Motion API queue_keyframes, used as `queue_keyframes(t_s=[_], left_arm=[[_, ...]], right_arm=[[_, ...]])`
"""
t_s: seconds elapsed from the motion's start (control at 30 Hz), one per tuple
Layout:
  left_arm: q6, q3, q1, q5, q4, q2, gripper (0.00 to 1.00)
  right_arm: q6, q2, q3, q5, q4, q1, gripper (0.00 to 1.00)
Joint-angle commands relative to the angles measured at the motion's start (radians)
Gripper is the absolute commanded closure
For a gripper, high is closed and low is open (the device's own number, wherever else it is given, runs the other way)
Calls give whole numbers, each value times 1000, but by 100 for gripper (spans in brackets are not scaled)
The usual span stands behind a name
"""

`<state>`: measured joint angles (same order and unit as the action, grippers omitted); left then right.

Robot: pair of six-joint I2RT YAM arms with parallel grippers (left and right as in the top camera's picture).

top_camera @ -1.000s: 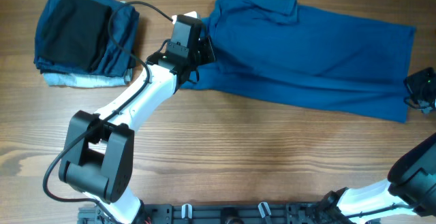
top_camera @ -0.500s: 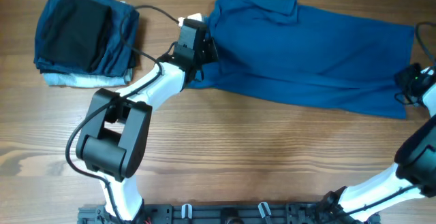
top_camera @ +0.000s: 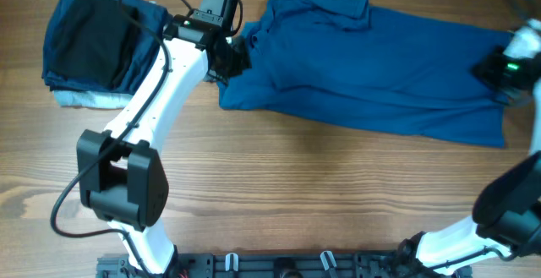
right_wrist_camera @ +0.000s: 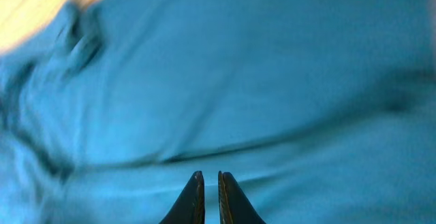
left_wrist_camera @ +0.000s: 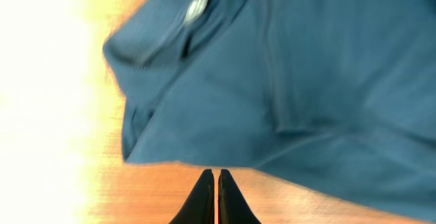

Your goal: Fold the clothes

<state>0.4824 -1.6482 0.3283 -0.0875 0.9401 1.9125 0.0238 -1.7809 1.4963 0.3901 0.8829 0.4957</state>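
While the shirt point(top_camera: 380, 67) stretches from 9 to 3 o'clock, you have left gripper point(top_camera: 232, 58) and right gripper point(top_camera: 499, 68) closed, one at each end.

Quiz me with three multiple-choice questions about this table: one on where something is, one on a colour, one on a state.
1. Where does the pile of folded clothes lie in the overhead view?
A. top left
B. bottom right
C. dead centre

2. What colour is the spread-out shirt?
A. red
B. blue
C. white

3. How does the left tool stand?
A. wide open
B. shut
C. clamped on a cup

Answers:
1 A: the pile sits at the top left corner of the table.
2 B: the shirt is blue all over.
3 B: the left wrist view shows its two tips pressed side by side.
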Motion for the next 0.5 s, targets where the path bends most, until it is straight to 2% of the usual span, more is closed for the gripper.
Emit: queue_keyframes(t_s=[0.0, 0.07, 0.1, 0.13, 0.2, 0.4, 0.43, 0.47], left_arm=[[-8, -1, 2, -9, 113, 76, 90], [-21, -1, 2, -9, 143, 104, 82], [-45, -1, 2, -9, 157, 123, 74], [-81, -1, 1, -9, 173, 146, 55], [-124, 1, 0, -6, 179, 166, 41], [-136, 26, -6, 18, 144, 251, 34], [-136, 32, -6, 18, 129, 261, 37], [-139, 38, -7, 21, 100, 273, 45]], right_arm=[[-84, 2, -10, -174, 8, -199, 90], [-73, 2, -16, -268, 13, -275, 87], [-41, 0, -18, -337, 27, -320, 80], [11, 0, -18, -394, 46, -341, 74], [58, 0, -18, -405, 70, -333, 72], [55, -3, -18, -390, 79, -324, 71], [55, -3, -18, -390, 79, -324, 71], [55, -3, -18, -389, 80, -324, 72]])
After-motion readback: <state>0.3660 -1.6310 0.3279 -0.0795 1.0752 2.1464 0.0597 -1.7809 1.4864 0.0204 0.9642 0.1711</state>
